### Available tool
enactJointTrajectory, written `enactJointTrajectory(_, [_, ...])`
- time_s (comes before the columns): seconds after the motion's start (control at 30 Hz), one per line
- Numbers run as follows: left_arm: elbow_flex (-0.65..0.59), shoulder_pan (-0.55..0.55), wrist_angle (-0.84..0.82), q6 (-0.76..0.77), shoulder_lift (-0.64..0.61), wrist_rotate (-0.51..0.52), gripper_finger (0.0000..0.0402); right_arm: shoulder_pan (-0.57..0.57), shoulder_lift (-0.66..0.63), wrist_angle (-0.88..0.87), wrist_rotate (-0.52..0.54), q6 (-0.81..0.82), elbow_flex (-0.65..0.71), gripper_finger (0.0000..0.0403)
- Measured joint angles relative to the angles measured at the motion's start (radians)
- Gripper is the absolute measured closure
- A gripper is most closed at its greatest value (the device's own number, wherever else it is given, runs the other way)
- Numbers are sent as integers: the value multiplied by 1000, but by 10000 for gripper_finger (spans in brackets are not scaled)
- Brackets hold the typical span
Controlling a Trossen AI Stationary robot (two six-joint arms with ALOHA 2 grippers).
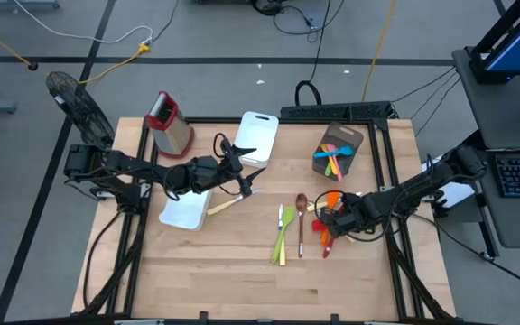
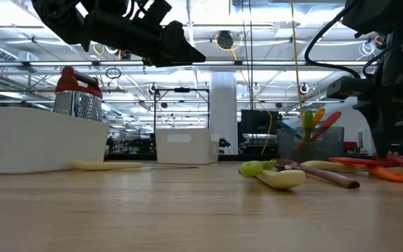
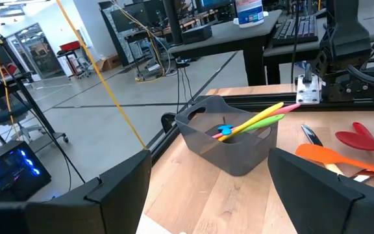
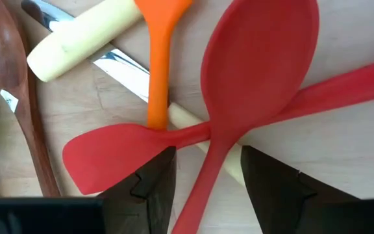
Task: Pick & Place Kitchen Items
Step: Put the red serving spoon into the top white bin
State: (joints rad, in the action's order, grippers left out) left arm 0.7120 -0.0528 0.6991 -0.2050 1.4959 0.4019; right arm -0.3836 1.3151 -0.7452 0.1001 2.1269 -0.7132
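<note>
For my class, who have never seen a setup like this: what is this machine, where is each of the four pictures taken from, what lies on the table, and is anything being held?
It is a robot with two dark arms at a wooden table. One picture looks straight down, one looks level across the tabletop, and one comes from a camera on each wrist.

The left end effector hangs open above the table, holding nothing, beside a white tray and a cream-handled knife. The right end effector is low over a pile of utensils, its fingers either side of a red spoon handle that crosses a red spatula and an orange spatula. It has not lifted anything.

Also on the table: a brown wooden spoon, a green spoon, a grey bin of coloured utensils, a metal grater and a second white tray.
</note>
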Motion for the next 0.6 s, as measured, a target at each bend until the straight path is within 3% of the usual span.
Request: enactJointTrajectory(0.6, [0, 0, 0, 0, 0, 0, 92, 0, 0, 8, 2, -19, 0, 234])
